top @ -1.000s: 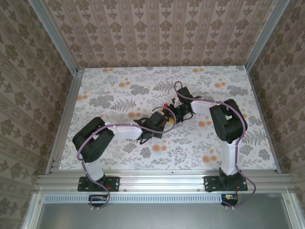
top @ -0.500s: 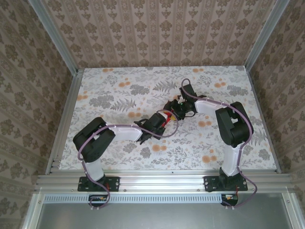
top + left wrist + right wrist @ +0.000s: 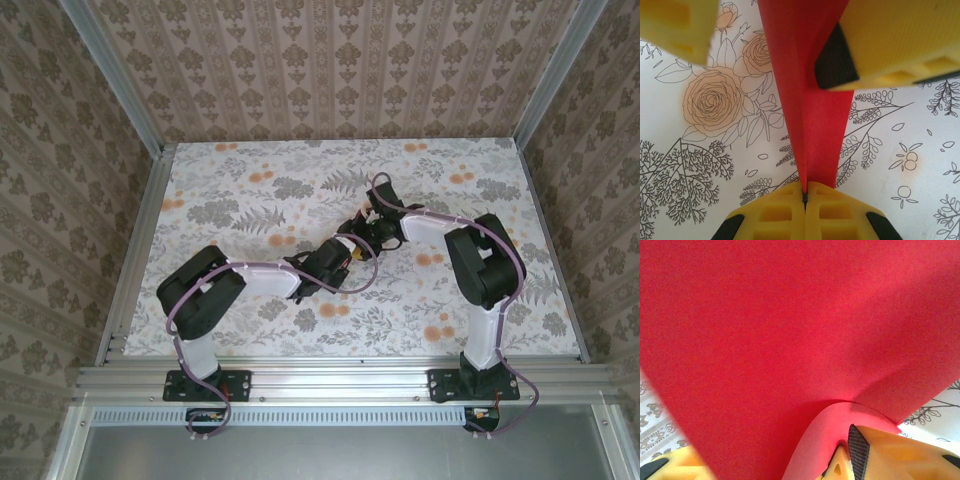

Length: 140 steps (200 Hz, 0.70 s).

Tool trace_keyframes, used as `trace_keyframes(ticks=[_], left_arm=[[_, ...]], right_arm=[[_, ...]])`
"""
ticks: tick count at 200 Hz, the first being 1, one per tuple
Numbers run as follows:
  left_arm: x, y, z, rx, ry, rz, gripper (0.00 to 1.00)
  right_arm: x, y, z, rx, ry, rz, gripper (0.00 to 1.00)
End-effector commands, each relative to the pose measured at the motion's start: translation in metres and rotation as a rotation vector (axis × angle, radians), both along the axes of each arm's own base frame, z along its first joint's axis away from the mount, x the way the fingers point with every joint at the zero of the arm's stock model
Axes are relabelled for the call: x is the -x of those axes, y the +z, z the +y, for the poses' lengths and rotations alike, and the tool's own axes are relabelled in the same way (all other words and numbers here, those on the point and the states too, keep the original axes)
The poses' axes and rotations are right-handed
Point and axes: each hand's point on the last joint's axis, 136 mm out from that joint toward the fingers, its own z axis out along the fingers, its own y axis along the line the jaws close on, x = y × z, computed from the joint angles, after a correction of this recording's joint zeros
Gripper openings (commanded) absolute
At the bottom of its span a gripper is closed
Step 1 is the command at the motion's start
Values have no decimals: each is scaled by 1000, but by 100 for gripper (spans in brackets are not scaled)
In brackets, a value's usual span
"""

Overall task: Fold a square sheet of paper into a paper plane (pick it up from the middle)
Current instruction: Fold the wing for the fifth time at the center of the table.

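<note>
Top view: left gripper (image 3: 348, 258) and right gripper (image 3: 365, 236) are seen tip to tip near the middle of the table (image 3: 220, 190), with the arms angled in from both sides. Jaw state cannot be read at this size. Left wrist view: left fingers (image 3: 780, 215) are pressed together at the bottom edge, and the red paper (image 3: 810, 125) is pinched between them by its narrow end. The paper is held above the table, is seen wider toward the top, and is marked by 1 crease along its length. 2 right fingers (image 3: 890, 40) are seen at the top, spread: 1 is kept clear of the paper on the left, and the black pad (image 3: 835, 60) of the other is laid over the paper's right edge. Right wrist view: the paper is seen close up, stretched above both fingers, with 1 flap (image 3: 822, 435) curled down beside the pad. The right jaws are held apart and nothing is clamped.
</note>
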Motion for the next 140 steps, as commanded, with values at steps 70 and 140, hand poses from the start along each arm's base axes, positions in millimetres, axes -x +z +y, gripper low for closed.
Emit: trace_keyframes(ticks=[70, 140], left_arm=[[12, -19, 12, -76, -7, 27, 1], [12, -22, 12, -81, 3, 35, 1]], right_arm=[[-1, -26, -19, 155, 9, 12, 30], [-5, 8, -7, 57, 44, -109, 37]])
